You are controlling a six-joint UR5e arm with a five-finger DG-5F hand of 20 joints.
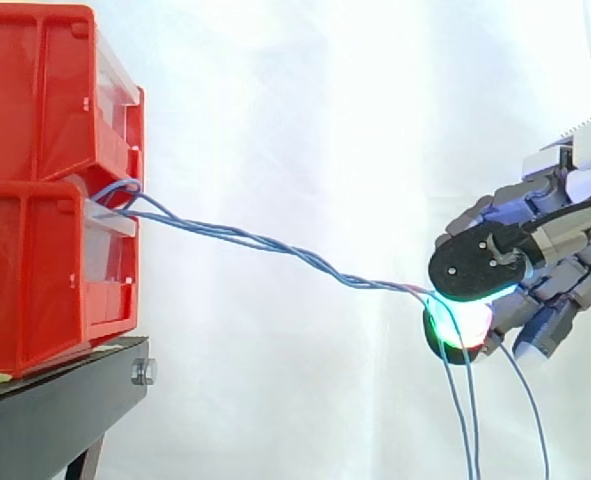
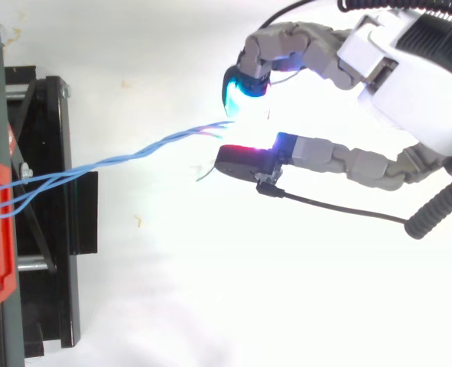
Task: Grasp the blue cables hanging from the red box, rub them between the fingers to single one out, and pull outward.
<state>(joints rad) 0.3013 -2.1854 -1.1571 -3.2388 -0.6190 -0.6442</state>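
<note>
Side view: thin, glossy blue cables [image 1: 275,246] leave the gap between two stacked red bins [image 1: 35,270] of smooth plastic at the left, on a black stand [image 1: 55,390]. Twisted together like a rope, they slope down to the right. There the hand [image 1: 535,250] pinches them between its thick glowing pads [image 1: 460,322], and the loose ends [image 1: 459,410] hang below.

Top view: the cables [image 2: 134,157] fan apart at the bin rim [image 2: 0,229] and converge between a cyan-lit pad [image 2: 237,88] and the thumb, ahead of the white palm [image 2: 424,84].
</note>
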